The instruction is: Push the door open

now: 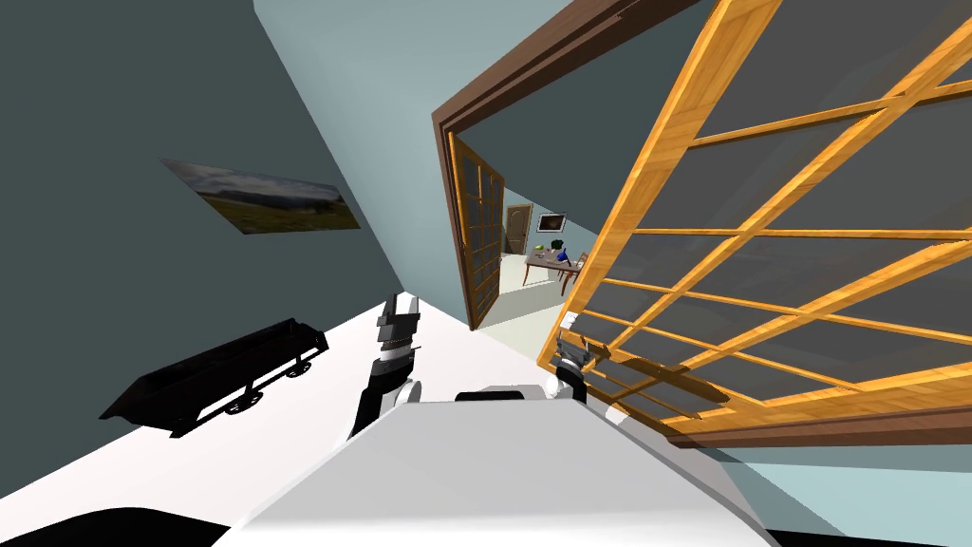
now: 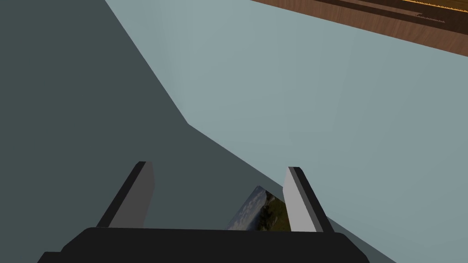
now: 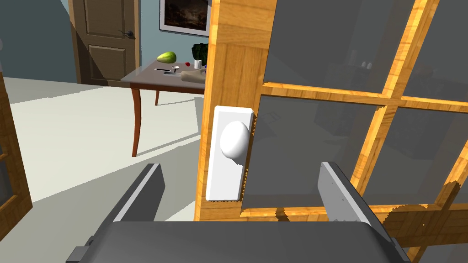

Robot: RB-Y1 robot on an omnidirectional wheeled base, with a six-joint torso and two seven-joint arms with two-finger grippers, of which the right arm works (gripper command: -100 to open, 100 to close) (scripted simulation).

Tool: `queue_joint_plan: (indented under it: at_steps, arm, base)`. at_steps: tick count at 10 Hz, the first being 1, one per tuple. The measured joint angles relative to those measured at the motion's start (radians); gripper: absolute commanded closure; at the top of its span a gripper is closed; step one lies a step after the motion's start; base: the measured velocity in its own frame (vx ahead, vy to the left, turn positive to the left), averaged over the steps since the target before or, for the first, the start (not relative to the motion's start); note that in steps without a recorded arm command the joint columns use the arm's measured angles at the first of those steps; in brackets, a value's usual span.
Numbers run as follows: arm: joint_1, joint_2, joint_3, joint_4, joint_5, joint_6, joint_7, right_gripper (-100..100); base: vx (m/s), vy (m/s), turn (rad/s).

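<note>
The right gripper (image 3: 240, 196) has its two blades spread wide, with nothing held between them. Straight ahead of them, at twelve o'clock from the hand, sits a round white knob (image 3: 234, 140) on a tall white plate (image 3: 224, 182). The plate is fixed to the edge upright of the door (image 3: 233, 68). I cannot tell from here whether the blades touch the wood. One blade lies on the side of the open gap and the other in front of the grey panes.

The door is a honey-coloured wooden lattice around dim glass. It stands at about one o'clock from the robot, close to its right forearm, and it is swung partly away from the dark brown frame (image 1: 532, 66). The other leaf (image 1: 479, 228), at twelve o'clock, is turned well aside. A gap lies between the two leaves.

Through the gap a table (image 3: 160, 80) on reddish legs carries a green fruit (image 3: 167, 57) and some small items too tiny to name. A brown panelled door (image 3: 107, 41) stands behind it.

The left gripper (image 1: 401, 318) is raised at about eleven o'clock, well apart from the door. Its blades are also wide and empty.

Further off, at nine to ten o'clock, a long black cart (image 1: 228, 370) on wheels stands on the pale floor against the dark wall. A landscape picture (image 1: 266, 199) hangs above it.
</note>
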Motion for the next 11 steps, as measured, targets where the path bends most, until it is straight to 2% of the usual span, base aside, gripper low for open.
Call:
queue_joint_plan:
  at_steps: [7, 9, 11]
  arm:
    - [0.0, 0.0, 0.001, 0.001, 0.0, 0.0, -0.001, -100]
    - [0.008, -0.005, 0.021, 0.005, 0.001, 0.004, -0.025, -100]
    - [0.005, -0.007, 0.024, 0.013, 0.001, 0.003, -0.032, -100]
  base:
    - [0.001, -0.001, -0.002]
    - [0.003, -0.003, -0.009]
    - [0.004, -0.005, -0.014]
